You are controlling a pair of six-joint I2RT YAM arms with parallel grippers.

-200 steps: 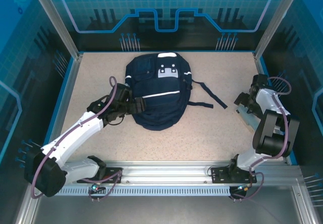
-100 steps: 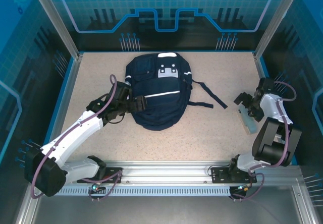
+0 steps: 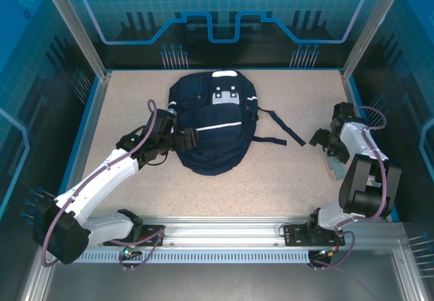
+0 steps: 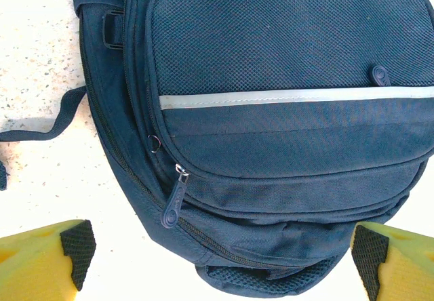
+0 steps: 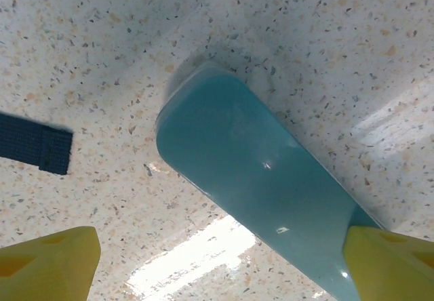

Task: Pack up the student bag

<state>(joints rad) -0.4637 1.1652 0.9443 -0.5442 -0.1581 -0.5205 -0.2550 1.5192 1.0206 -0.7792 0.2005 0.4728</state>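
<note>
The left gripper (image 4: 224, 247) is holding its yellow, black-padded fingers (image 4: 41, 267) spread wide, pinching nothing. It is facing the lower left flank of the large soft navy-blue fabric backpack (image 4: 285, 77). A dark metal zipper pull (image 4: 173, 199) is hanging on the closed seam just ahead of the gap, so this arm is probably lining up on the zip, which needs opening before anything goes in.

From above, the backpack (image 3: 210, 128) is lying flat in the middle of the speckled beige table (image 3: 271, 186). Its white handle patch is pointing to the far edge, and the left gripper (image 3: 175, 139) is sitting against its left side.

The right gripper (image 5: 224, 253) is also standing spread, with the flat teal plastic case (image 5: 251, 172) lying on the table between and under its fingers. One finger is overlapping the case's near end, but whether it is touching I cannot tell. It looks like a lineup for a pick, the case being a likely item to pack.

The case (image 3: 333, 167) is resting near the right edge, well apart from the backpack, and a loose black strap (image 3: 281, 128) is trailing between them.
</note>
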